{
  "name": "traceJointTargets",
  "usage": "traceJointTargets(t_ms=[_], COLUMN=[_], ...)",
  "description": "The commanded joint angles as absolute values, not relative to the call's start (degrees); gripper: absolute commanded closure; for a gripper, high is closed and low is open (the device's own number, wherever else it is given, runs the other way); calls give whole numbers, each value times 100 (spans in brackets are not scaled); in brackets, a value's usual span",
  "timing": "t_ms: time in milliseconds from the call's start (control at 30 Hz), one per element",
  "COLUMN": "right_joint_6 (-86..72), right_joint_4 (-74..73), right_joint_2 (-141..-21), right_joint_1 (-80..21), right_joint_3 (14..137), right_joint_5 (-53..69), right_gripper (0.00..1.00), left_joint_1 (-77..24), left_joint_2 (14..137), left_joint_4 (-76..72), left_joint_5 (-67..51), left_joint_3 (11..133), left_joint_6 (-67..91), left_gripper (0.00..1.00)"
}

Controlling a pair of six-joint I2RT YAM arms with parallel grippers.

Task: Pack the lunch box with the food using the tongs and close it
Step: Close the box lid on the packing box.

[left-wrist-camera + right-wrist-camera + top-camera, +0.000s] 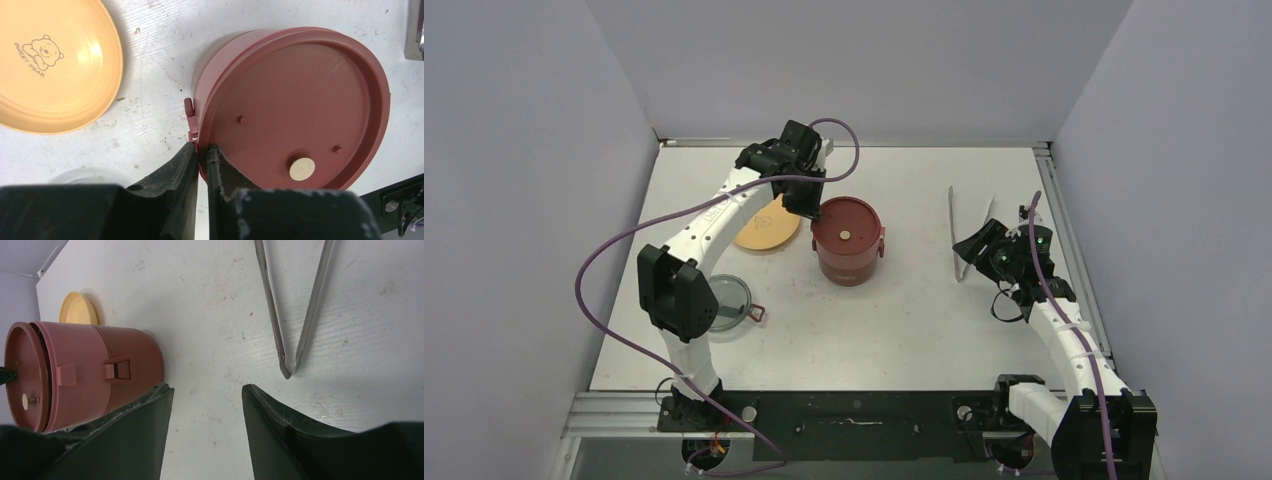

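Observation:
The maroon lunch box (848, 252) stands stacked in the middle of the table with its flat maroon lid (295, 100) on top. My left gripper (201, 148) is shut on the left rim of that lid, one finger outside and one on top, beside a side clasp (189, 107). In the top view the left gripper (807, 207) sits at the box's upper left edge. The silver tongs (270, 305) lie on the table to the right, joined end towards my right gripper (207, 390). That gripper is open and holds nothing. No food is in view.
A yellow-orange plate (767, 227) with a bear print lies just left of the box. The grey translucent lid (727, 303) lies near the left arm's elbow, a small red piece (755, 313) beside it. Walls enclose the table on three sides.

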State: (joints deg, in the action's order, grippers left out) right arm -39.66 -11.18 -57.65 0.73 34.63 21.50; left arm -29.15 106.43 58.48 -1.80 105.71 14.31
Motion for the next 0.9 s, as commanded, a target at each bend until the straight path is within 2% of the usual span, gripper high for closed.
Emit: traceJointTargets(t_ms=[0,600,867], right_joint_6=[-3973,-3989,-4005], right_joint_4=[-882,-894,-876], right_joint_2=[-5766,-5756,-5770], right_joint_1=[92,88,88], right_joint_3=[3419,3420,3411], right_joint_5=[2197,2204,2215], right_gripper=[46,46,45], left_joint_1=[-2900,-2936,-2986], left_joint_2=[10652,10256,9730], left_joint_4=[5660,5605,5187], left_joint_5=[-296,92,0], left_joint_3=[10670,10631,9933], left_joint_6=[1345,1338,1518], left_gripper=[88,62,63])
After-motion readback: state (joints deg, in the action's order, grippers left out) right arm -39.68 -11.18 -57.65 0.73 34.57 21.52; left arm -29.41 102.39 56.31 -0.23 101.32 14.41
